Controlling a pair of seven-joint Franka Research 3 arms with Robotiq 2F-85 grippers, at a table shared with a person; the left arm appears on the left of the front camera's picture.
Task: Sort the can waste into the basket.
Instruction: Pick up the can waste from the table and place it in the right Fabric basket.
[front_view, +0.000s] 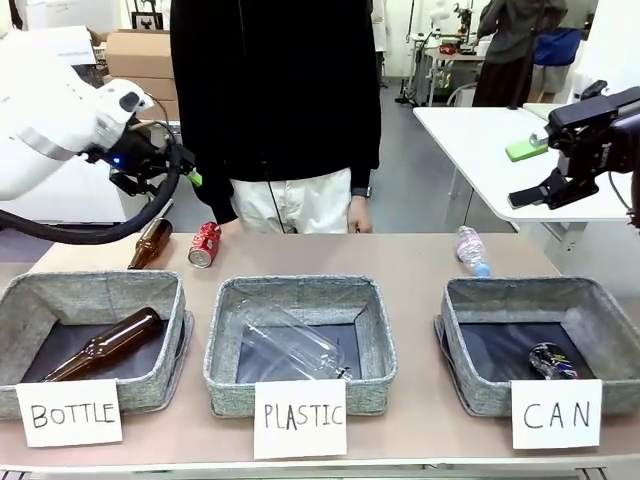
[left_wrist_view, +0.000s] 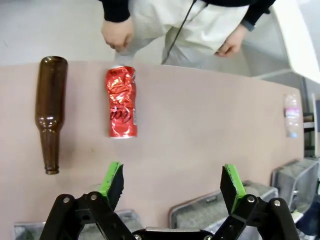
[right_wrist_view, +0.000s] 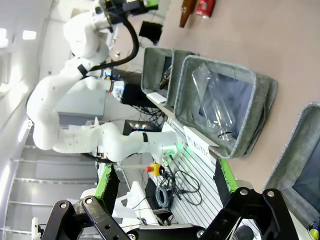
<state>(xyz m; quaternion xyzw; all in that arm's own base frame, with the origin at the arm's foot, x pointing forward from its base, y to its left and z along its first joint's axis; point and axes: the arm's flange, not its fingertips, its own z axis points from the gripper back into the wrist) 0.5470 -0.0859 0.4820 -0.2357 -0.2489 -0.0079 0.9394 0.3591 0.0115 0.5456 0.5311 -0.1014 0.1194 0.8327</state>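
Crushed red can (left_wrist_view: 121, 102) near table's far edge: light, dented, slippery; best gripped across mid-body. Left gripper (left_wrist_view: 172, 181) wide, empty.

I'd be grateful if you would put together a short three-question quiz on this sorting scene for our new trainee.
1. True or false: the red can already lies in the CAN basket.
2. What lies in the PLASTIC basket? A) a brown bottle B) a clear plastic bottle C) a red can
3. Fill in: both the left gripper and the right gripper are ____.

Key: 1 false, it lies on the table; 2 B; 3 open.
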